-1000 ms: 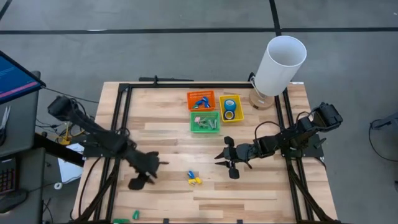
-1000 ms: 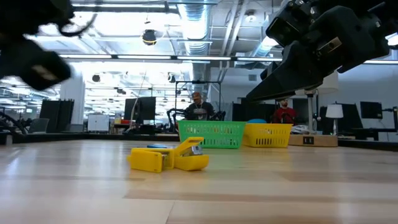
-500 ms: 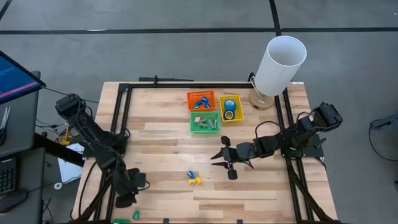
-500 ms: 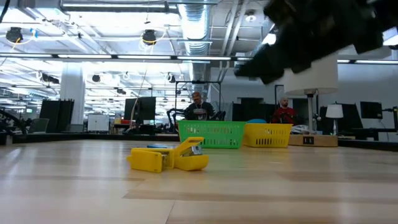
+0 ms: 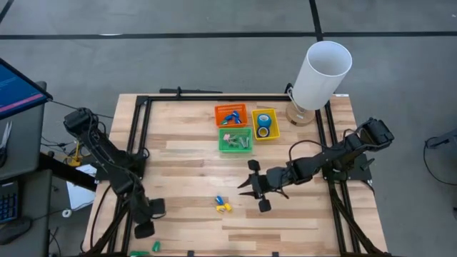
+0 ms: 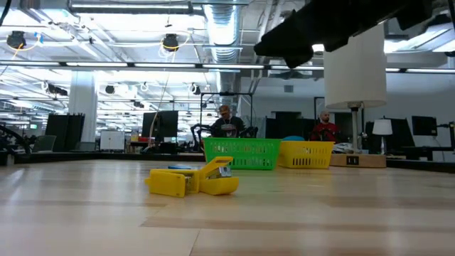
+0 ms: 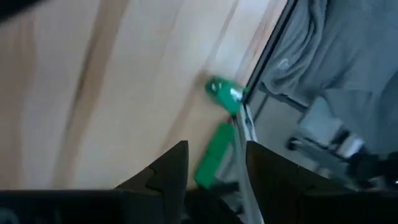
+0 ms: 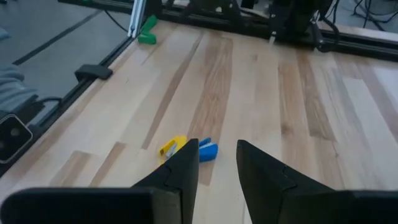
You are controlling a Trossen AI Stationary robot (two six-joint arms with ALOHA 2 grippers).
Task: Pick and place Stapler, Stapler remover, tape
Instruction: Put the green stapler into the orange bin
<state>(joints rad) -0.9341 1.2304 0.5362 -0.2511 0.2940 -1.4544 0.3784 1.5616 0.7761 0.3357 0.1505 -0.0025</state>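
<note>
The right gripper (image 5: 251,193) has slid closer to the little yellow stapler (image 5: 225,208) and blue stapler (image 5: 219,200) on the table (image 5: 186,171). The left gripper (image 5: 143,230) has swung away to the table's near left corner, close to a green stapler (image 7: 225,93). Both grippers have their fingers a little way apart and hold nothing. Two blue tape rolls (image 5: 263,126) sit in the yellow tray (image 5: 255,114). The orange tray (image 5: 230,108) and green tray (image 5: 235,148) hold small things too.

Three small baskets (image 5: 246,126) sit on the table (image 5: 193,164): one orange, one green, one yellow. Two tape rolls (image 5: 263,126) lie in the yellow one. One white lamp (image 5: 321,74).
</note>
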